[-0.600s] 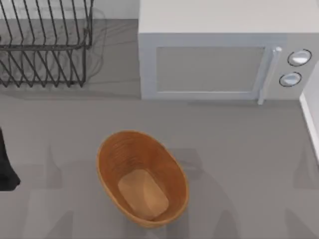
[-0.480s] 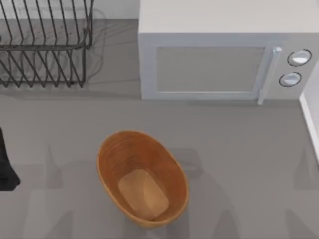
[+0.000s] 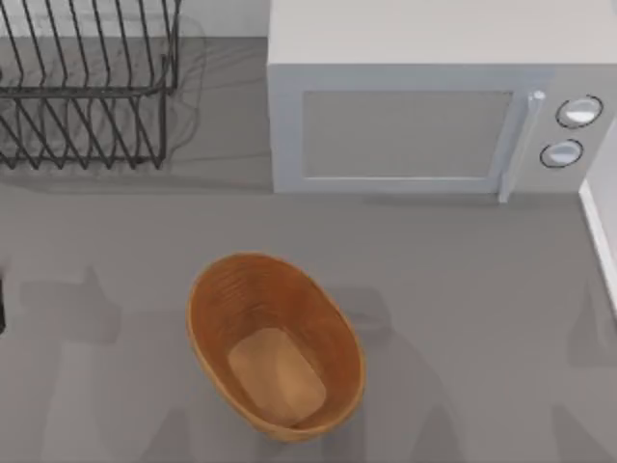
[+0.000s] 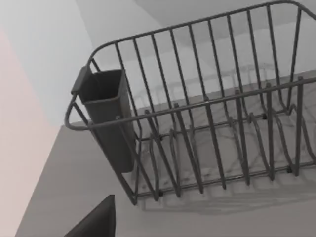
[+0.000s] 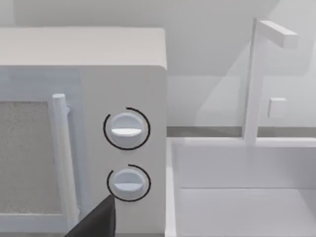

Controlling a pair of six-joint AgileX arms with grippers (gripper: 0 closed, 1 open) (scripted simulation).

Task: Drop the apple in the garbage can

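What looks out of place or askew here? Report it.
Nothing is spilled or damaged. The garbage can stands upright and empty on the table, its oval set at a slant to the microwave. The dish rack sits square, and the microwave door is shut.

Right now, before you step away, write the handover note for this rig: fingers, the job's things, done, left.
Left gripper: a dark part of it sits at the left wrist view's lower edge, facing the black wire rack; whether it is open I cannot tell.
Right gripper: a dark part shows in the right wrist view, facing the microwave knobs and the sink; same doubt.
Garbage can: on the table, left of centre in the top view, in front of the microwave, holding nothing.
Apple: I cannot locate it.
Done: nothing.
Left: find the apple, grasp it, drop it in the can.
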